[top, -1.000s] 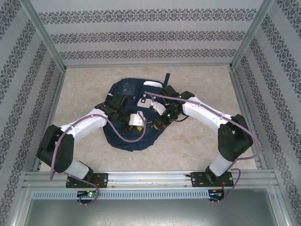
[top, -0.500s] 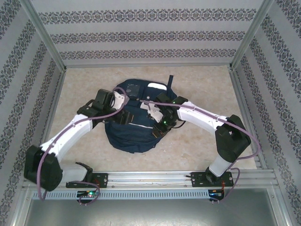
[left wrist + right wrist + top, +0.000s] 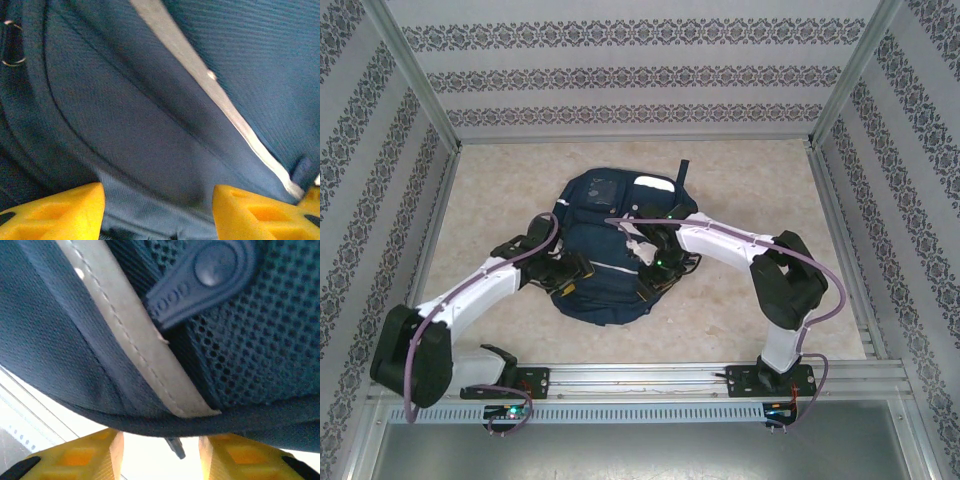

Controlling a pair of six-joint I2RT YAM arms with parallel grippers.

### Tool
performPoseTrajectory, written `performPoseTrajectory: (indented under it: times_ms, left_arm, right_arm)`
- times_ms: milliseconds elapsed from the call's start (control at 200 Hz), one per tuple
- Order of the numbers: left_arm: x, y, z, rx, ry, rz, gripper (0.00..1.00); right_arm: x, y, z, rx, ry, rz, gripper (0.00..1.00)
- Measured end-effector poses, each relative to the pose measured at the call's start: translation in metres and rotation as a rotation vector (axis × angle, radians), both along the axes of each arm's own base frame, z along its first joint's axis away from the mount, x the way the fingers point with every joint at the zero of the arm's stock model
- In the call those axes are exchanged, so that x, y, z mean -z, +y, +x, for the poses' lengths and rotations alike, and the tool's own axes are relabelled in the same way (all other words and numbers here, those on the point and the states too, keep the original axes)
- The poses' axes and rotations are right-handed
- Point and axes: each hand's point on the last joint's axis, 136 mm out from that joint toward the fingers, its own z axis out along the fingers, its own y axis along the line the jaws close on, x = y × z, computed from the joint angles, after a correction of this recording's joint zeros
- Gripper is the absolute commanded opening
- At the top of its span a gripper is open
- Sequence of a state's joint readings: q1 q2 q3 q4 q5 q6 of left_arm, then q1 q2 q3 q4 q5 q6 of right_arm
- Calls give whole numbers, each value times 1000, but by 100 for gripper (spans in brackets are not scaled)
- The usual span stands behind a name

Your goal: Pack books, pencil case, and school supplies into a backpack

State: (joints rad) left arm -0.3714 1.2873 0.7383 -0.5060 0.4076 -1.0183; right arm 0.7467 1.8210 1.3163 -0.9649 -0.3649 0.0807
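The dark navy backpack [image 3: 605,195] lies flat in the middle of the table, its white patch toward the far wall. My left gripper [image 3: 577,272] is down on its near-left side. In the left wrist view this gripper [image 3: 159,210] is open, with navy backpack [image 3: 150,125] fabric and a white stripe [image 3: 225,105] just beyond the yellow fingertips [image 3: 55,210]. My right gripper [image 3: 655,266] is at the backpack's right edge. It [image 3: 161,455] stands open under the backpack's rim [image 3: 50,340], and a small dark zipper tip [image 3: 175,447] hangs loose between the fingers. The books, pencil case and school supplies are hidden.
The pale table [image 3: 750,190] is walled by patterned panels on three sides, with a metal rail [image 3: 640,378] along the near edge. A dark strap [image 3: 681,172] sticks up at the backpack's far right. Mesh pocket fabric [image 3: 265,340] and a rubber pull tab [image 3: 200,277] are close to the right wrist.
Both grippers have opened wider. The left arm swung out to the left, then dropped toward the backpack's near-left side. The right arm drew in closer to the backpack.
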Motion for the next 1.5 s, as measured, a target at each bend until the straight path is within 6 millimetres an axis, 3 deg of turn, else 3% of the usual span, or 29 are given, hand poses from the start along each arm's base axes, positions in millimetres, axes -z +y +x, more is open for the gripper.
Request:
performPoseTrajectory:
  times_ms: [205, 465, 670, 944, 1139, 1344, 1499]
  left_arm:
    - [19, 3, 9, -95, 70, 27, 56]
    - [34, 17, 18, -152, 89, 129, 33]
    - [36, 21, 20, -147, 74, 160, 32]
    - [39, 47, 34, -159, 26, 212, 34]
    - [39, 61, 56, -114, 52, 231, 45]
    - [27, 84, 111, -87, 30, 303, 49]
    - [-2, 108, 151, -120, -38, 357, 52]
  right_arm:
    - [6, 6, 3, -5, -40, -36, 0]
    - [10, -1, 10, -15, -96, -89, 0]
    - [12, -10, 24, -48, -172, -129, 0]
    - [-6, -19, 69, -49, -396, -90, 0]
    - [-30, 3, 57, -112, -420, 80, 0]
    - [-29, 46, 30, -139, -329, 190, 0]
    - [-23, 78, 20, -123, -265, 213, 0]
